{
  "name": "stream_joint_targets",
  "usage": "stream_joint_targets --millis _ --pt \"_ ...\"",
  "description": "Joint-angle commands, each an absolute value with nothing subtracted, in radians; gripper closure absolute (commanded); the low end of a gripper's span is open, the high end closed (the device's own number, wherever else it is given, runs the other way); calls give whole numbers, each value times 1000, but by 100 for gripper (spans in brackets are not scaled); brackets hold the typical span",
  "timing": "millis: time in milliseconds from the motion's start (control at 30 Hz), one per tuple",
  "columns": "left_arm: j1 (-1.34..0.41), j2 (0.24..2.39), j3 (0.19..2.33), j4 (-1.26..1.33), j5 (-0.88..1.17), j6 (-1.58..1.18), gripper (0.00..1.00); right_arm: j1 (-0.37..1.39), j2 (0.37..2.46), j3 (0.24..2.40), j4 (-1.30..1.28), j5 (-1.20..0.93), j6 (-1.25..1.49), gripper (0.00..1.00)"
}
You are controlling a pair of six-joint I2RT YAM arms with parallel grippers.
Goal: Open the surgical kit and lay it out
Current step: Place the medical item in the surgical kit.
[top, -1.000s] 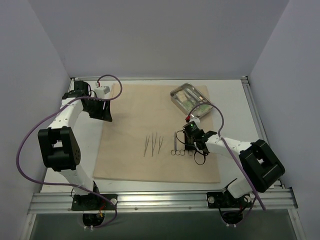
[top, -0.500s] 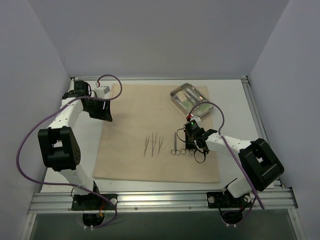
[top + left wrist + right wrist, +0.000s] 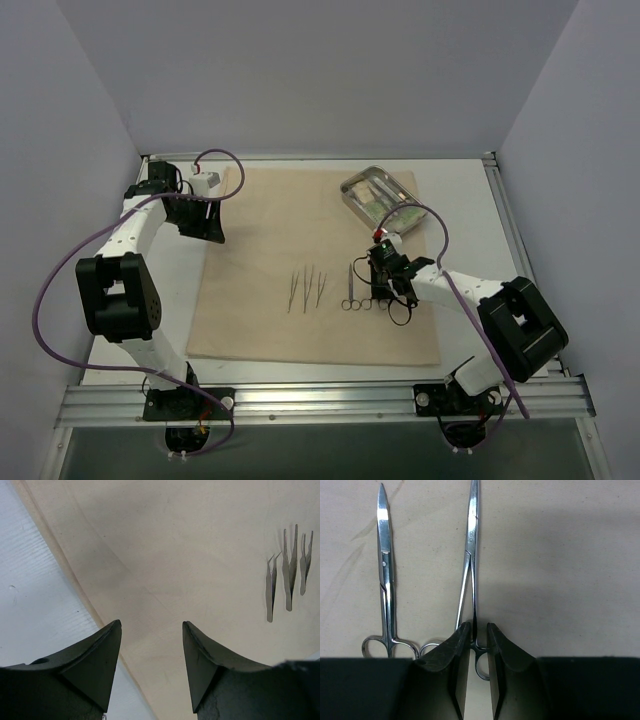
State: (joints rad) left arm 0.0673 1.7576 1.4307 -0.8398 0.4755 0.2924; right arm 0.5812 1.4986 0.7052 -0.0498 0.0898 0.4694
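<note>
1. R end effector (image 3: 479, 626): jaws just parted, loosely astride forceps (image 3: 472, 555) shank; release begun.
2. Forceps lie flat on cloth wrap (image 3: 570, 555) beside scissors (image 3: 384, 570): item prob. laid out.
3. L end effector (image 3: 151, 630): apart, empty.

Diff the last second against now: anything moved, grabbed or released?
Right gripper barely shifted but parted its jaws, letting go of the forceps, which lie on the cloth beside the scissors. Left gripper, tweezers and tray unchanged.
</note>
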Motion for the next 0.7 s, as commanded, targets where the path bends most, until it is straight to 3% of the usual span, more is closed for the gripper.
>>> stream_joint_targets --millis 0,300,433,667 --pt "74 1724 1433 -819 499 298 39 574 1483 736 -146 98 463 83" --pt "75 1721 1439 -824 497 298 39 565 1362 868 -255 127 450 83" --pt "75 1723 1442 -822 491 298 39 470 1331 1018 -275 104 353 82" --pt "75 1726 1453 -831 466 298 39 261 1529 1262 -155 -61 123 83"
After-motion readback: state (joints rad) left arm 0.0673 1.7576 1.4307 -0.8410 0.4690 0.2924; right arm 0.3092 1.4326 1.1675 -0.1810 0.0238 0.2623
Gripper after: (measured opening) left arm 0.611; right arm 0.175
